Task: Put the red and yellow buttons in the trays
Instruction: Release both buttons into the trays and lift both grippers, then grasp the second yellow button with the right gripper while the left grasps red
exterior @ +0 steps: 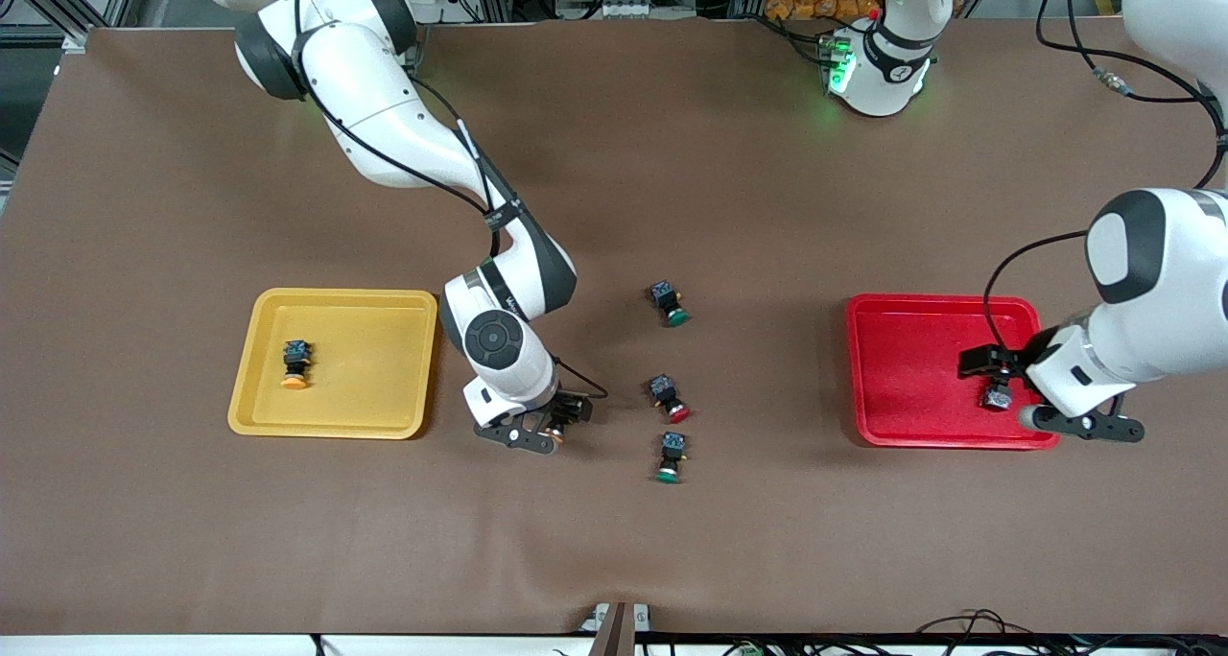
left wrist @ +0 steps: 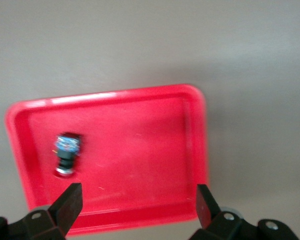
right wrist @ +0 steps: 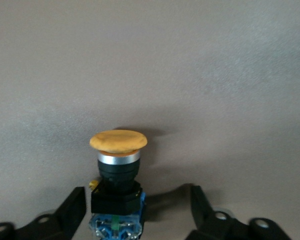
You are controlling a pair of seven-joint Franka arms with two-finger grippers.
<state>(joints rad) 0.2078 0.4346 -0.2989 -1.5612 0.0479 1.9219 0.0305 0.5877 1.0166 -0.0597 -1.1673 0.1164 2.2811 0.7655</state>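
The left gripper [left wrist: 135, 205] was held over the red tray [exterior: 902, 426], fingers spread wide, and a red button [left wrist: 66, 155] lay in that tray. The right gripper [right wrist: 135, 210] was set low on the table beside the yellow tray [exterior: 259, 368], fingers parted around a yellow button [right wrist: 118, 165] without pressing it. Another yellow button [exterior: 295, 363] lay in the yellow tray, and a second red button [exterior: 669, 397] lay mid-table between two green ones [exterior: 669, 304] [exterior: 670, 456]

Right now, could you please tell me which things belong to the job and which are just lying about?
Job: yellow tray with a yellow button; red tray with a lone button, under the open left tool; second yellow button between the open right tool's fingers; red button on the table.
Lying about: farther green button; nearer green button.
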